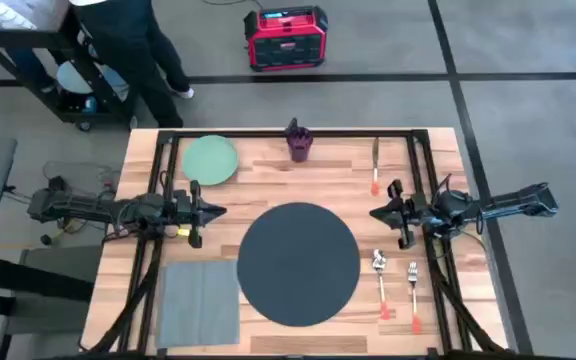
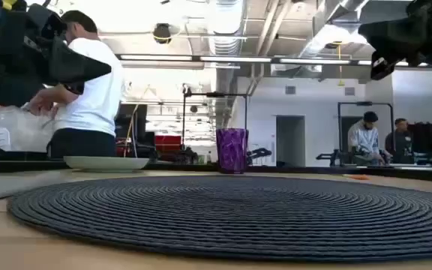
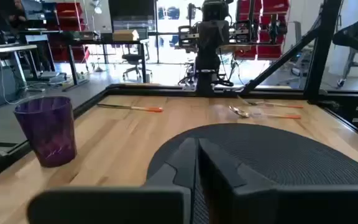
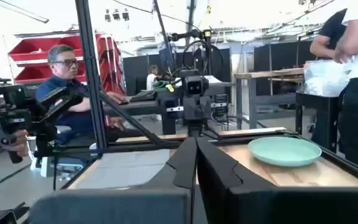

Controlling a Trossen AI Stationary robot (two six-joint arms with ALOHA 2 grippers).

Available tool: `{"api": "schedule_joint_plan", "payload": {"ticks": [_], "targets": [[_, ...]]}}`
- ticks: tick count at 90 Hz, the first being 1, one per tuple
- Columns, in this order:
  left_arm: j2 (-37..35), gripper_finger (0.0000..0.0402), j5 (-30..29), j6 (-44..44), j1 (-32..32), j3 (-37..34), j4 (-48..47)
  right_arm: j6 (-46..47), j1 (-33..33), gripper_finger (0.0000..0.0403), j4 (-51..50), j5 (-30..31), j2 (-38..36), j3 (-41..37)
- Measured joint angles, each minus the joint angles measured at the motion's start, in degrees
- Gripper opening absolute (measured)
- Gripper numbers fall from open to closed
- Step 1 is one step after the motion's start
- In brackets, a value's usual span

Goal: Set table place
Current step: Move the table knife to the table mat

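Wood planks form the top of the table (image 1: 268, 180), which is edged by a black metal rail frame. On it, near the middle and toward the front edge, lies the place (image 1: 299, 263), a large round dark grey woven mat; in the low view its coiled ribs fill the foreground (image 2: 231, 214). Nothing rests on the mat.

A pale green plate (image 1: 210, 159) sits at the back left of the table, well apart from the mat. A purple cup (image 1: 299, 142) stands upright near the back edge, about centred. A knife with an orange handle (image 1: 375, 166) lies at the back right. A spoon (image 1: 380, 272) and a fork (image 1: 413, 295), both with orange handles, lie side by side just to the right of the mat. A rectangular grey napkin (image 1: 200, 301) lies flat at the front left, just beside the mat.

The left gripper (image 1: 215, 211) hovers over the left side of the table, between the plate and the napkin, fingers pressed together and holding nothing (image 3: 194, 168). The right gripper (image 1: 376, 213) hovers over the right side, between the knife and the spoon, likewise clenched on nothing (image 4: 194, 165).

A person (image 1: 133, 45) in a white top stands beyond the table's back left corner beside a black cart (image 1: 63, 60). A red box (image 1: 286, 38) sits on the floor behind the table.
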Motion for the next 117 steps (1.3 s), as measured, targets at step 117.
{"api": "schedule_joint_plan", "payload": {"ticks": [117], "targets": [[14.92,0.0,-8.2,-17.47,0.78,35.0,-46.95,9.42,0.0,0.0,0.8,0.04,0.0,-0.04]]}}
